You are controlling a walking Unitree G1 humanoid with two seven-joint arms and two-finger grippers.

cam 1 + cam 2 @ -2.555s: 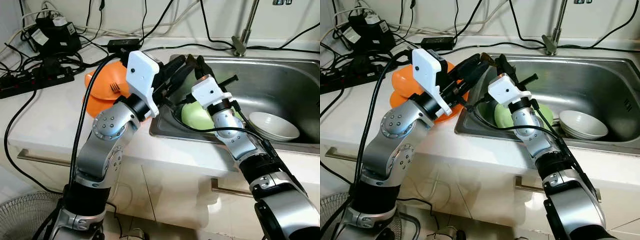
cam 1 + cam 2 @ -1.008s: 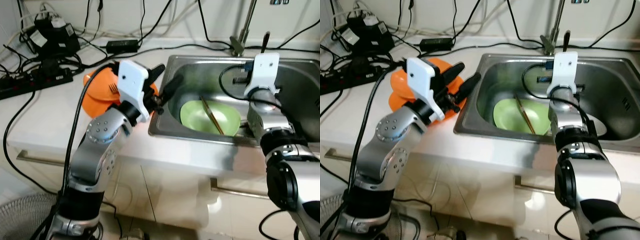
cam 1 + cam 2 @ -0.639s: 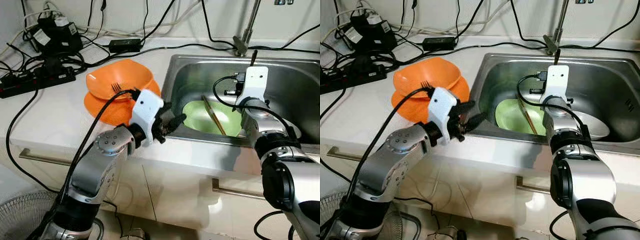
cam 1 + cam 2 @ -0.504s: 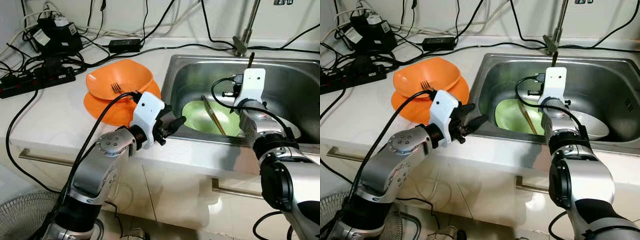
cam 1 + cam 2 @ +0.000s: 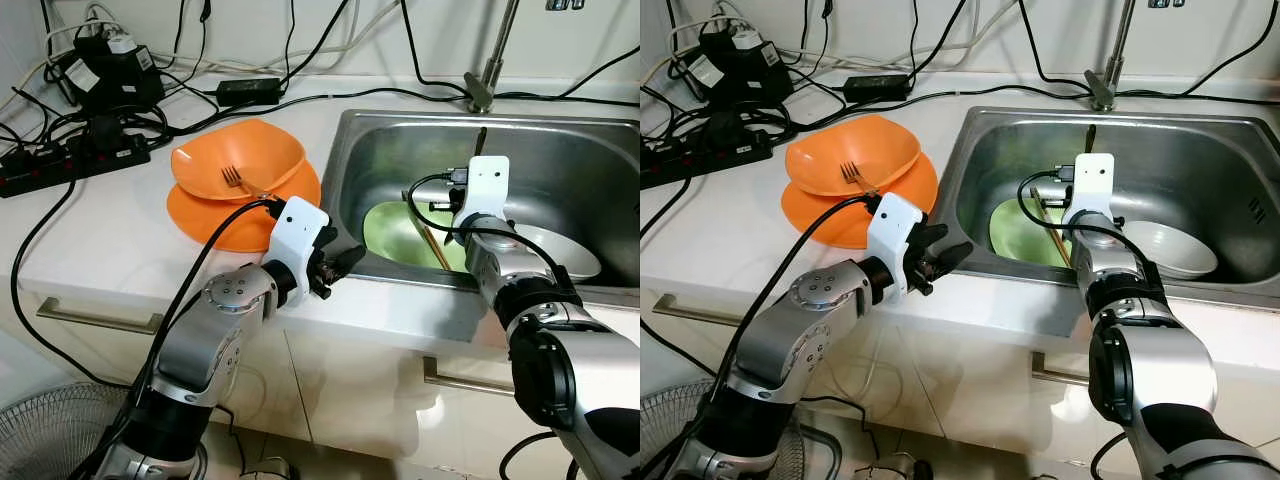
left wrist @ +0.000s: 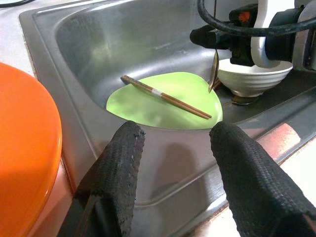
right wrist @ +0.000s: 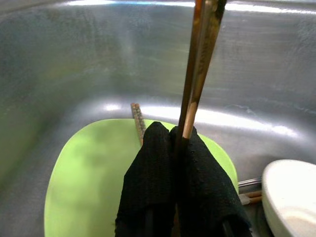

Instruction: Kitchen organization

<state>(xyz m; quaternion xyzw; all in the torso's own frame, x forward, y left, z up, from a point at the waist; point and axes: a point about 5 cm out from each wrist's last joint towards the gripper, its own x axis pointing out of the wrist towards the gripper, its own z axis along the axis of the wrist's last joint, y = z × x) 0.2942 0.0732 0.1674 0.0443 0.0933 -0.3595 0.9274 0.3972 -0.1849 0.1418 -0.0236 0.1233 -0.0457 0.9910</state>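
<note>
A green plate [image 5: 400, 232] lies in the steel sink [image 5: 590, 150], with a pair of brown chopsticks [image 6: 165, 97] resting across it. My right gripper [image 7: 177, 134] hovers just above the plate's near side, shut on a spoon that points toward the sink's back wall. A white bowl [image 5: 560, 250] sits right of the plate. My left gripper [image 6: 177, 131] is open and holds nothing, low at the counter's front edge by the sink's left corner. On the counter, an orange bowl [image 5: 240, 160] with a fork [image 5: 234, 178] stands on an orange plate [image 5: 205, 215].
A faucet [image 5: 488, 60] rises behind the sink. Power strips [image 5: 70, 160], adapters and black cables crowd the counter's back left. A fan [image 5: 45, 440] stands on the floor at the lower left. Metal drawer handles [image 5: 95, 318] run below the counter edge.
My right gripper came down and right with its spoon, into the sink. My left gripper dropped from beside the orange dishes to the counter's front edge.
</note>
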